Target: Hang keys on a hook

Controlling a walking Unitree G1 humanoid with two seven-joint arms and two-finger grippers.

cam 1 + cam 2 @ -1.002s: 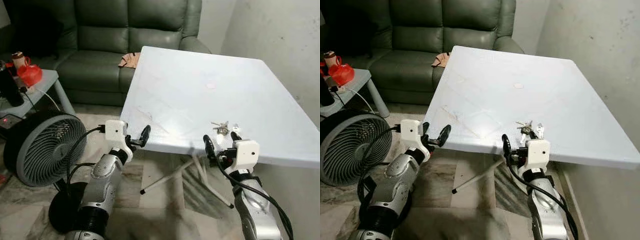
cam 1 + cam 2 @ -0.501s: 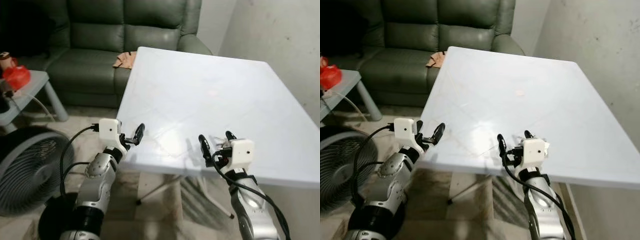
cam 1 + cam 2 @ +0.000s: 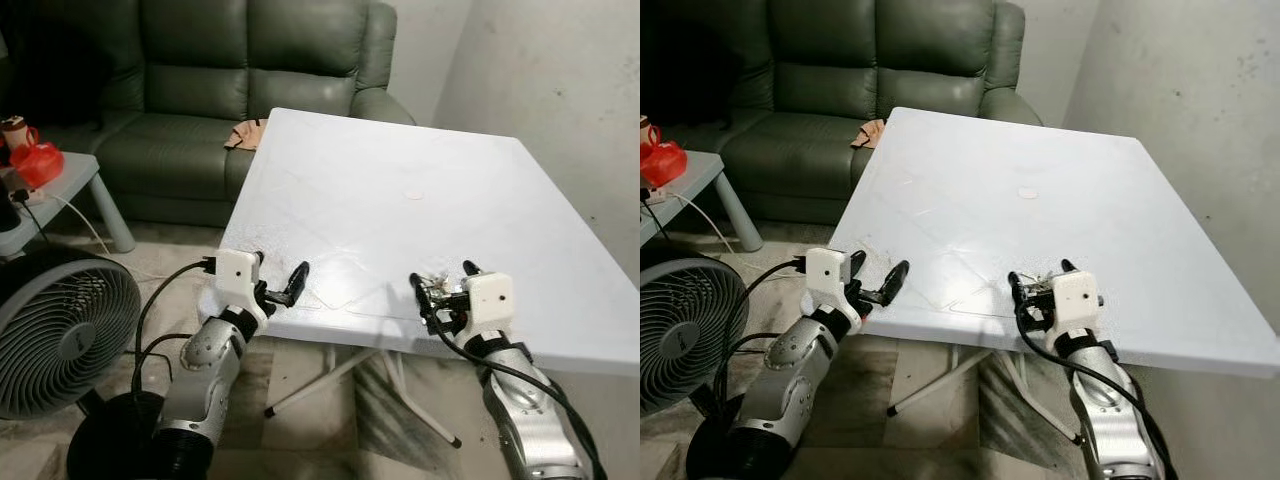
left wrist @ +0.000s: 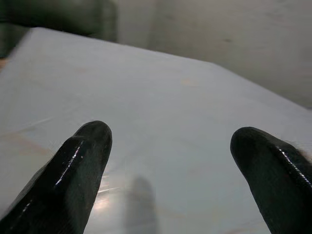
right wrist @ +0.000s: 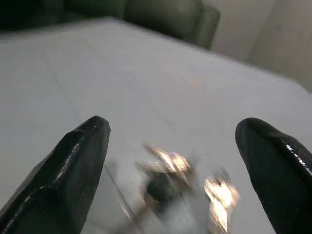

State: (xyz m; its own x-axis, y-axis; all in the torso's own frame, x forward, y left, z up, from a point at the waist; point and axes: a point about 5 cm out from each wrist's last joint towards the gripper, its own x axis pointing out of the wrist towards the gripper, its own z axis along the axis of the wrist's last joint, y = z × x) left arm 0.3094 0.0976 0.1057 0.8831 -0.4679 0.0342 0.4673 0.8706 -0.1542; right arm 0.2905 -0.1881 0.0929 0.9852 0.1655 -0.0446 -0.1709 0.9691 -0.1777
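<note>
Two claws are hovering at the bench's (image 3: 420, 150) near edge. Keys (image 5: 180, 187) are lying just inside that edge near its middle, and the right claw (image 3: 443, 291) is straddling them, fingers apart, probably lining up to grip. The left claw (image 3: 281, 280) is idling, fingers apart.

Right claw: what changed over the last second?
The right claw has come forward over the table edge and now brackets the keys, fingers open, nothing gripped yet. The camera moved too. The keys lie where they were; the left claw stays open at the table's near edge.
</note>
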